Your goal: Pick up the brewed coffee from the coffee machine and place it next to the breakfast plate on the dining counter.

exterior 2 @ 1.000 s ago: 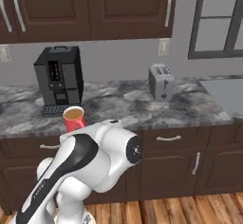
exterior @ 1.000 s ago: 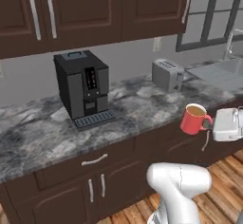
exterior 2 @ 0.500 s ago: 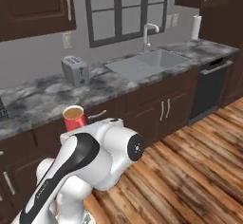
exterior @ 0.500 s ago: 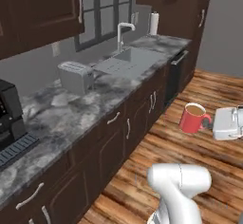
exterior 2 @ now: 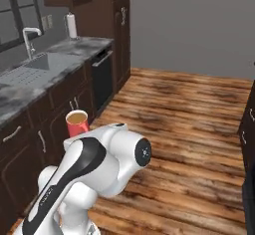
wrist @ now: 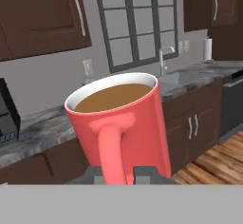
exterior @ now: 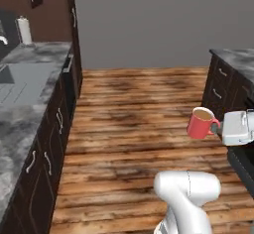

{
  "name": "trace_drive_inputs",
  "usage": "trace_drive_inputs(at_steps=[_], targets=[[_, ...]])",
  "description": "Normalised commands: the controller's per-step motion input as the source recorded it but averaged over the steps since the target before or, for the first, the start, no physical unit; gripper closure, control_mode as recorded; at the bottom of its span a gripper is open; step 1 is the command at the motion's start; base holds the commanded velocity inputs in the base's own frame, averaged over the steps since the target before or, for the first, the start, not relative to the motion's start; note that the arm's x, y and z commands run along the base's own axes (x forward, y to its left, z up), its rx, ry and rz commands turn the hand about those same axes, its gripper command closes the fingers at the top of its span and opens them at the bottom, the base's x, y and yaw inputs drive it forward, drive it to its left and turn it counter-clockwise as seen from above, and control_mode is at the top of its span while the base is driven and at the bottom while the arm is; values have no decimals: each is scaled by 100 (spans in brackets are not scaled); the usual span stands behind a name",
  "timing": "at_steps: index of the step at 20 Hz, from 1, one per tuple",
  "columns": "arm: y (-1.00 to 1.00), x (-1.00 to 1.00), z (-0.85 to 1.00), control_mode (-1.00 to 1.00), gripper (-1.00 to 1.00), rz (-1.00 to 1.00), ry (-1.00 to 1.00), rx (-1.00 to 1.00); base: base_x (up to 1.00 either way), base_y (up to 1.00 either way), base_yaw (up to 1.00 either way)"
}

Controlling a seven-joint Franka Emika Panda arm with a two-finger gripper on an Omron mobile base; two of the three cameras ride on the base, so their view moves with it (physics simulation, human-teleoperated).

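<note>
Because the jaws are clamped on the handle of the brewed coffee (wrist: pixel 118 123), the whole mug hangs off that one curved strap, upright, out in the air beside the white gripper (exterior: pixel 221 127) and above the wooden floor (exterior: pixel 134 114). From the hand view the two dark finger tips (wrist: pixel 144 174) sit either side of the handle's lower end, though I can't quite make out how deep the bite goes.

It looks like glazed ceramic: stiff, smooth and slick, and liable to chip or crack if knocked on stone. It is full nearly to the white-edged rim with light-brown liquid, so I'd judge it fairly heavy for its size and quick to slop if tipped or jerked. The handle is the sensible hold, being narrow enough to pinch, but the weight sits off to one side, so the mug could swing in the grip.

Further out, the floor is warm, streaky planking. A marbled grey countertop (exterior 2: pixel 30 87) with an inset sink (exterior 2: pixel 37 64) and a curved tap (exterior 2: pixel 30 35) runs along dark brown cabinets (exterior 2: pixel 69 99), with a paper-towel roll (exterior 2: pixel 72 26) at its far end. Another dark cabinet run (exterior: pixel 228 87) stands across the room.
</note>
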Motion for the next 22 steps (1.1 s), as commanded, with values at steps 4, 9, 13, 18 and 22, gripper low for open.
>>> trace_drive_inputs(at_steps=[4, 9, 13, 18, 22], targets=[[0, 0, 0, 100, 100, 0, 0, 0, 17, -12, -90], [0, 0, 0, 100, 100, 0, 0, 0, 28, -40, -81], [0, 0, 0, 100, 100, 0, 0, 0, 36, -62, -73], [0, 0, 0, 100, 100, 0, 0, 0, 78, 1, -62], [0, 0, 0, 100, 100, 0, 0, 0, 100, 72, -48]])
